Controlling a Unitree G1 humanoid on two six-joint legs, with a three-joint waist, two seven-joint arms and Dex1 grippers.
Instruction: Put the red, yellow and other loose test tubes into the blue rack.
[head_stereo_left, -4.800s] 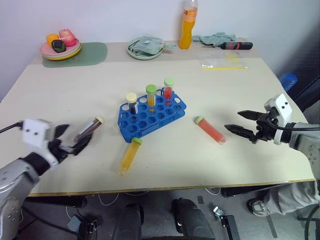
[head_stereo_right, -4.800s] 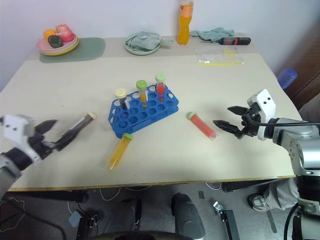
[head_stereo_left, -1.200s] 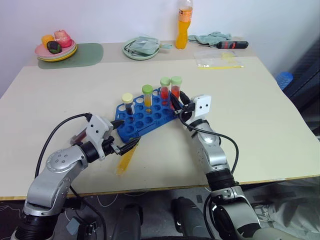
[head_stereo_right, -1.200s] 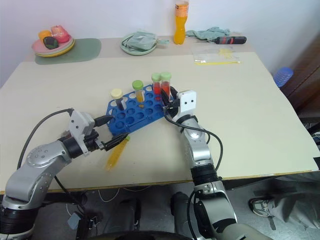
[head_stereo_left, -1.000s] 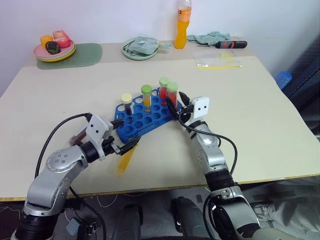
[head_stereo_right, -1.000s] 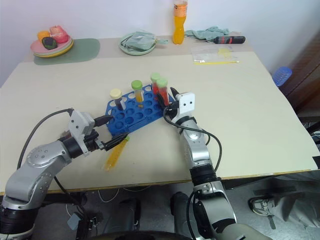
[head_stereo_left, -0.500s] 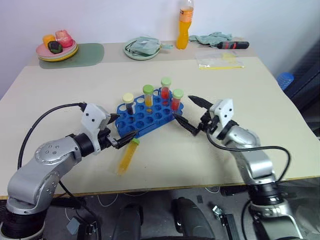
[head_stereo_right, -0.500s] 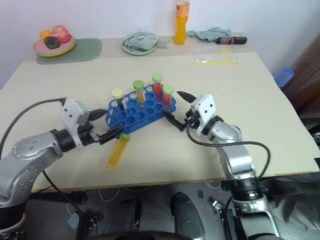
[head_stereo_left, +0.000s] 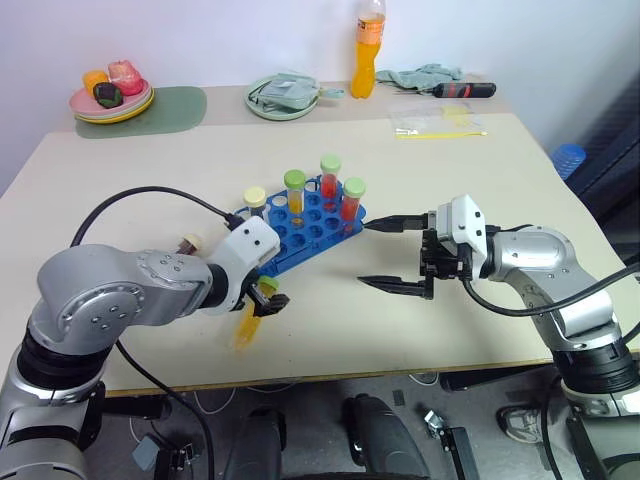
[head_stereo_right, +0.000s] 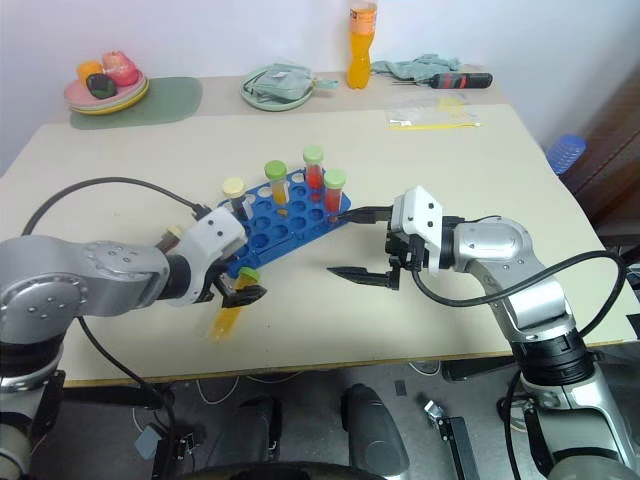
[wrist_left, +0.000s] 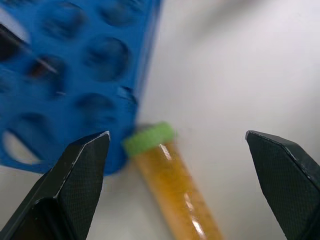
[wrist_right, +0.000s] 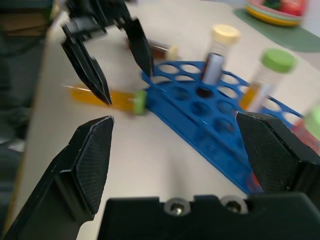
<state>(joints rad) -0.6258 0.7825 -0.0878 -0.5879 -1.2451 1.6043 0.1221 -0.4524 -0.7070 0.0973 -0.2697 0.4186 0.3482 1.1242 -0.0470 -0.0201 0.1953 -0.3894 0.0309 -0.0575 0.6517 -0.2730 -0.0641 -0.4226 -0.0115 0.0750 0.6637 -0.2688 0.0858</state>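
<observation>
a tall orange drink bottle (head_stereo_left: 366, 49) stands upright at the table's (head_stereo_left: 520, 190) far edge, a little right of its middle. just right of it a grey-green cloth (head_stereo_left: 422, 75) lies bunched, with a red-and-black screwdriver (head_stereo_left: 466, 90) beside it toward the far right corner. nearer in from these, a clear plastic bag (head_stereo_left: 438, 119) with yellow contents lies flat. left of the bottle, a pale green plate (head_stereo_left: 283, 103) holds a crumpled cloth. at the far left corner a dark green mat (head_stereo_left: 175, 103) carries stacked plates (head_stereo_left: 112, 104) with toy food (head_stereo_left: 114, 79) on top.
</observation>
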